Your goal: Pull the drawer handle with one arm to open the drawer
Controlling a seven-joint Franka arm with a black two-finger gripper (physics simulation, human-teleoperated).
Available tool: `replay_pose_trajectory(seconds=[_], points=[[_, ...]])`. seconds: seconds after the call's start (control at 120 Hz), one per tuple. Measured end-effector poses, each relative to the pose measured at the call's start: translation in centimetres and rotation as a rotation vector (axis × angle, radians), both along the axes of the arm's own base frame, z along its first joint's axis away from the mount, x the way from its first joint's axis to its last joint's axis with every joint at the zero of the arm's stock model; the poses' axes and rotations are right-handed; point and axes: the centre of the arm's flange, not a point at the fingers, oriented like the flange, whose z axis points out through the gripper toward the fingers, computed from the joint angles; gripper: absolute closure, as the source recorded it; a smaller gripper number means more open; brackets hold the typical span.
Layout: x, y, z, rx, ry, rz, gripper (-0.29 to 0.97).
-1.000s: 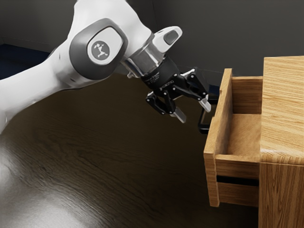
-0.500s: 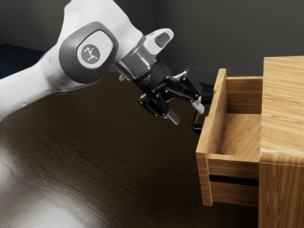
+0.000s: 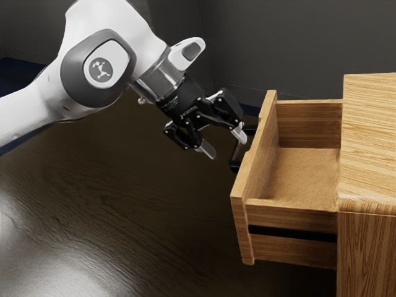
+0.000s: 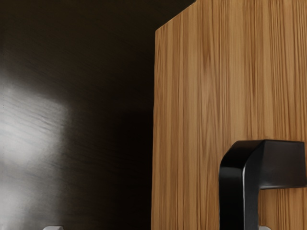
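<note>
Well out of the wooden cabinet [image 3: 368, 161], the drawer [image 3: 291, 179] stands open; the spread claw [image 3: 227, 147] sits at its black handle [image 4: 240, 177].

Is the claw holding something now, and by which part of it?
Nothing is clamped. The claw is open; one finger seems hooked behind the black drawer handle, the other finger stands apart from it.
</note>
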Motion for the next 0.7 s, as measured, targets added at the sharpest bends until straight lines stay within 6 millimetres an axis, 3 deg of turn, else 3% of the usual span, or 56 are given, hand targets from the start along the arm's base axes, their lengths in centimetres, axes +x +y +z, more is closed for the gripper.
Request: replay_pose_trajectory(seconds=[0.15,0.408,0.7], points=[[-0.3,2.4,-0.2,0.006,0.003,0.033,0.21],[-1.6,3.2,-0.1,0.012,-0.001,0.03,0.19],[-2.3,5.8,-0.2,0.015,-0.002,0.062,0.19]])
